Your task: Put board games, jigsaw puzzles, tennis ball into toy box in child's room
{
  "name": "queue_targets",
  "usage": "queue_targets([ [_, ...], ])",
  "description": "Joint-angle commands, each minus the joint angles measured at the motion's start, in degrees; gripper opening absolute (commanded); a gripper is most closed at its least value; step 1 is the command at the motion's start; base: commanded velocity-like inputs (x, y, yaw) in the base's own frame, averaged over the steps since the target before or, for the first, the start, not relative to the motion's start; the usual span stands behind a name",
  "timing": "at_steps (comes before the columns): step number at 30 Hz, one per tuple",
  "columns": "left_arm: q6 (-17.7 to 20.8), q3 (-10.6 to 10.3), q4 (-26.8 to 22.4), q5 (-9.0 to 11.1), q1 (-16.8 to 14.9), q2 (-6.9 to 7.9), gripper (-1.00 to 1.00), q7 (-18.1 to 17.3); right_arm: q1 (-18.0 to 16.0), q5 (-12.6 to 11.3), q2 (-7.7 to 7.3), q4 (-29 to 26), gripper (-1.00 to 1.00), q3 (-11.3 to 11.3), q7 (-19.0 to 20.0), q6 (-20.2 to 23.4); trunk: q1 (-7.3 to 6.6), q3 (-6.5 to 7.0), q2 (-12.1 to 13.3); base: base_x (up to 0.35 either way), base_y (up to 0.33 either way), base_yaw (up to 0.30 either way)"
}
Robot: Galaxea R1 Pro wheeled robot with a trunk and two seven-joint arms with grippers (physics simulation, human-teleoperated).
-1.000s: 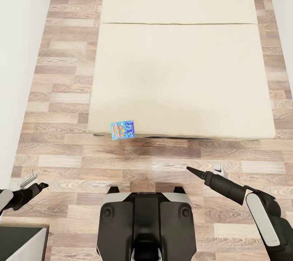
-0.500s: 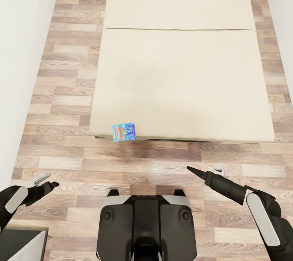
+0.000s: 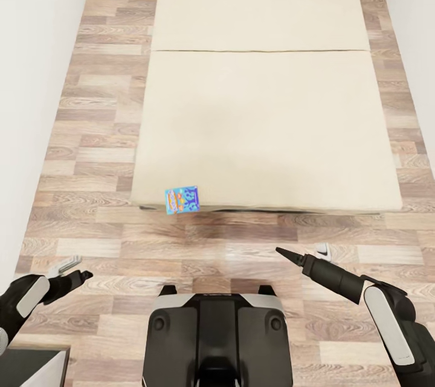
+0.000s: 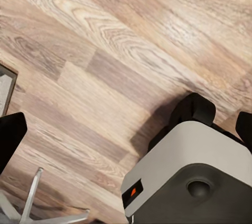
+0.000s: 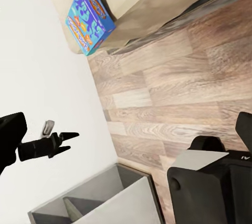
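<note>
A small blue board game box [image 3: 181, 198] rests at the near left corner of the bed [image 3: 260, 103], overhanging the edge of the beige mattress; the right wrist view shows the blue box [image 5: 89, 19] too. My right gripper [image 3: 281, 250] hovers over the wood floor short of the bed's near edge, to the right of the box, open and empty. Low at the left, my left gripper [image 3: 84, 275] is also open and empty above the floor, and it shows as the left gripper [image 5: 67, 137] in the right wrist view. The table, toy box, puzzles and ball are out of view.
White walls [image 3: 30, 103] close in the floor strip left of the bed. My base [image 3: 214, 339] stands on the planks before the bed. A grey-white furniture corner [image 3: 36, 369] sits at the lower left. Thin grey metal legs [image 4: 37, 208] lie near my left gripper.
The camera has shifted a little, so the bed and box sit slightly lower in view. My left arm has come forward and inward. The right arm holds its pose.
</note>
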Motion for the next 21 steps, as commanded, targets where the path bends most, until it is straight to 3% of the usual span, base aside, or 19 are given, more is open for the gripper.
queue_targets([
  [1, 0.1, -0.4, 0.0, 0.3, 0.0, 0.05, 1.00, 0.1, 0.0, -0.1, 0.00, 0.0, 1.00, -0.1, 0.1, 0.3, 0.04, 0.04, -0.1, 0.000, 0.000, -0.051],
  [21, 0.0, -0.5, 0.0, 0.1, 0.0, -0.02, 1.00, 0.1, 0.0, -0.1, -0.02, -0.4, 1.00, -0.5, 0.2, 0.3, 0.04, 1.93, -0.1, 0.000, 0.000, -0.092],
])
